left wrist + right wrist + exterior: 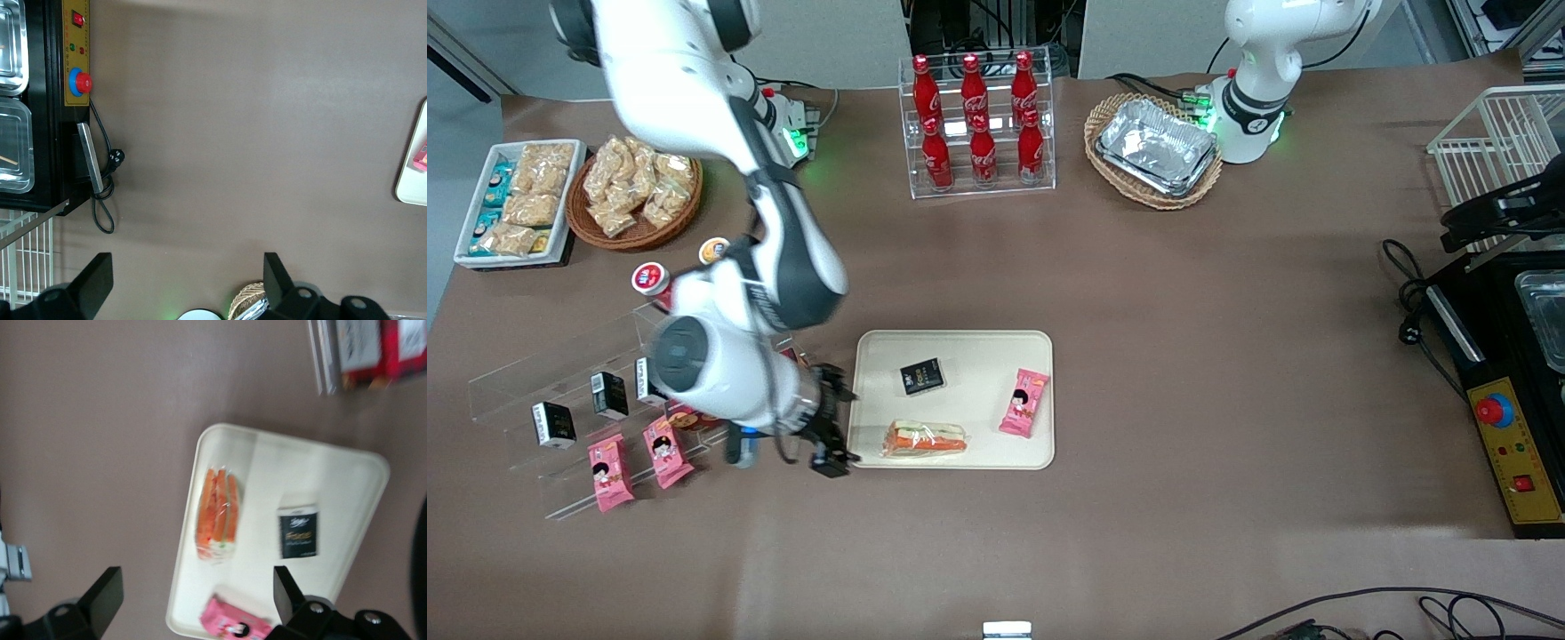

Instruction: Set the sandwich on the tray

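- Hand of the right arm hovers with fingers apart and empty, just off the tray's nine o'clock edge.
- Sandwich already lies on the tray, near its six o'clock rim.
- Risk, as a judgement: a low hand could clip the rim and jolt the tray across the table.

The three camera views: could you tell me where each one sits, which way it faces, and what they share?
Front view: high above, looking down at the tray with the sandwich; the working arm's gripper, open, hangs beside the tray.
Right wrist view: on the working arm, looking down at the sandwich on the tray; both fingers show.
Left wrist view: on the parked arm, facing bare table and a control box.
All three show the tray.
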### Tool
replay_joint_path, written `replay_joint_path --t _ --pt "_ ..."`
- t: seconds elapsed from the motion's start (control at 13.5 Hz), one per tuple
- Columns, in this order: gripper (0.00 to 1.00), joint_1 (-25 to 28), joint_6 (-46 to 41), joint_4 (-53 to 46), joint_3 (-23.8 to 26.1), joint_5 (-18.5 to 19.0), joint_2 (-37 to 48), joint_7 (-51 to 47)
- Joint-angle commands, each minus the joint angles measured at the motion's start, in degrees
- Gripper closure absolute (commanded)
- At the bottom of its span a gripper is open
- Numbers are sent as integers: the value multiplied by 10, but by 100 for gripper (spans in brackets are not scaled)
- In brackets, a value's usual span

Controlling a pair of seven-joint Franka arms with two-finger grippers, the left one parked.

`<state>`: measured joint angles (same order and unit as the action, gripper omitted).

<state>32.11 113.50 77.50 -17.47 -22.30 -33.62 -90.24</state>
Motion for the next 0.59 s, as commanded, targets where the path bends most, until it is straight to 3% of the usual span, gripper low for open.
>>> replay_joint_path --t 0.0,0.22,0.52 --pt "0 -42 -84 19 4 25 60 183" --pt "0 -80 -120 42 4 80 99 400" --pt "0 -164 -118 80 3 93 137 697"
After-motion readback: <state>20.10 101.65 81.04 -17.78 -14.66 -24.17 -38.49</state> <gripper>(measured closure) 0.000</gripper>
